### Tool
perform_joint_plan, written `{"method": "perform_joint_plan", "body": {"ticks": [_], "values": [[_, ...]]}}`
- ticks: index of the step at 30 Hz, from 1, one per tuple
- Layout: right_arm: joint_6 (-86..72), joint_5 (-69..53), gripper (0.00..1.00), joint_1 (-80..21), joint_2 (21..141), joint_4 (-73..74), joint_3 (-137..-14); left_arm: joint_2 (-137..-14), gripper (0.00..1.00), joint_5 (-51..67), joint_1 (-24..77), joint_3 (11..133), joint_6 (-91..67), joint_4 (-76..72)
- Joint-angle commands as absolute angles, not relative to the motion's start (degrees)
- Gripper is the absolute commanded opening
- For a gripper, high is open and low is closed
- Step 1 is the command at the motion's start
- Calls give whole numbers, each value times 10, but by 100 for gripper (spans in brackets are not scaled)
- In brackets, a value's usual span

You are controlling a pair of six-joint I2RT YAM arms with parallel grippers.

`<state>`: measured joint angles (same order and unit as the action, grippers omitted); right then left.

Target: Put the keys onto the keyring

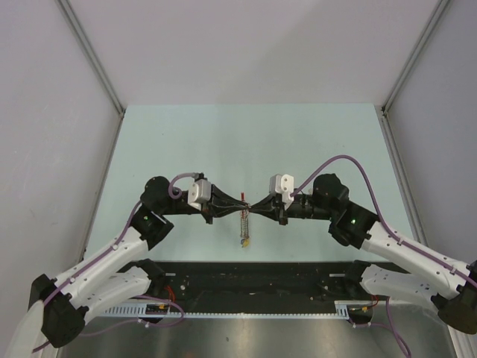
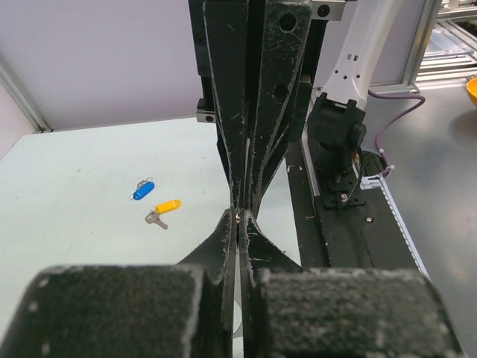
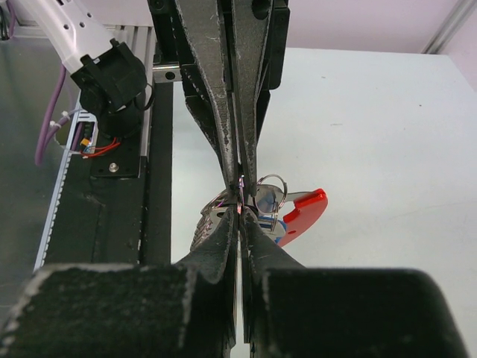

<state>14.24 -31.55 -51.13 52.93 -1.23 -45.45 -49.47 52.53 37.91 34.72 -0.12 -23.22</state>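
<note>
The left arm (image 1: 112, 253) comes in from 8 o'clock and the right arm (image 1: 402, 250) from 4 o'clock. Both are bent like elbows and reach toward each other over the middle of the table (image 1: 186, 142). The left gripper (image 1: 238, 206) and the right gripper (image 1: 256, 205) meet tip to tip, up off the table. Each one has its fingers pressed tight together, and the wrist views show the two pairs of tips touching nose to nose. A tiny shiny bit sits right where they meet, but I cannot tell if either gripper pinches it. The keyring (image 3: 304, 212) is just by the tips. From the right wrist it shows a red curved piece at 3 o'clock of the tips, with a small silver ring and a bit of blue next to it. The black fingers hide the rest. From the top, the keyring (image 1: 244, 221) is only a thin red and grey strip going to 6 o'clock from the tips, with a yellowish dot at its end. I cannot tell if it hangs or lies on the table. From the left wrist, a blue key (image 2: 141, 190) and a yellow key (image 2: 165, 208) lie flat on the table at 9 o'clock of the tips. They are near each other but not touching, with the blue one at 10 o'clock of the yellow one. I cannot make them out in the top view.
</note>
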Motion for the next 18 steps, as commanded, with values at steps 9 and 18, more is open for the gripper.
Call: {"method": "perform_joint_plan", "body": {"ticks": [9,18], "values": [[192,-267,0,-532,510,-15,-488,-474,0,442,387,360,-19,-245],[215,-258,0,-537,510,-3,-489,-465,0,401,388,352,-41,-258]]}}
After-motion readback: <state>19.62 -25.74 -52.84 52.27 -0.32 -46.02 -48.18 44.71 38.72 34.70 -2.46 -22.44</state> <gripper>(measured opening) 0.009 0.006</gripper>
